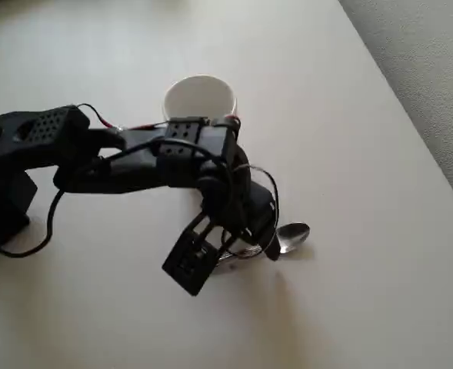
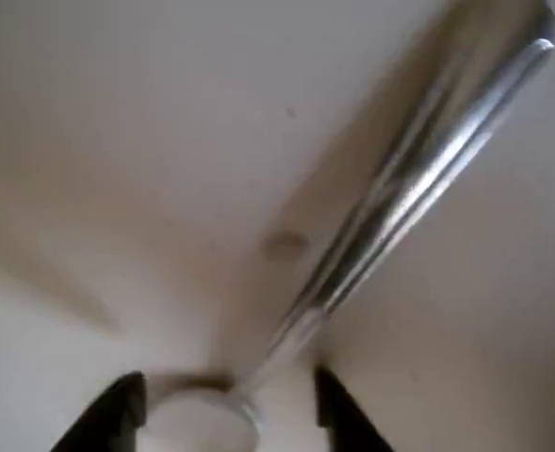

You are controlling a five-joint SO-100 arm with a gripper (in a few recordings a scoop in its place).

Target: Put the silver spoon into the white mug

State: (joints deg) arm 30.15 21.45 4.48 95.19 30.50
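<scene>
Overhead view: white mug (image 1: 199, 98) empty, silver spoon (image 1: 291, 234) on table (image 1: 349, 154).

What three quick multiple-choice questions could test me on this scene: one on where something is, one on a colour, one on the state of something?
1. Where is the spoon?
A. inside the mug
B. on the table, under the claw
C. on the floor

2. What colour is the mug?
A. white
B. red
C. blue

3. How is the claw set?
A. clamped shut on the mug
B. open, one finger on each side of the spoon
C. raised far above the table

Answers: 1 B, the spoon's bowl pokes out beneath the arm on the table. 2 A, its rim and inside look white from overhead. 3 B, the wrist view shows both fingers apart beside the spoon.
</scene>
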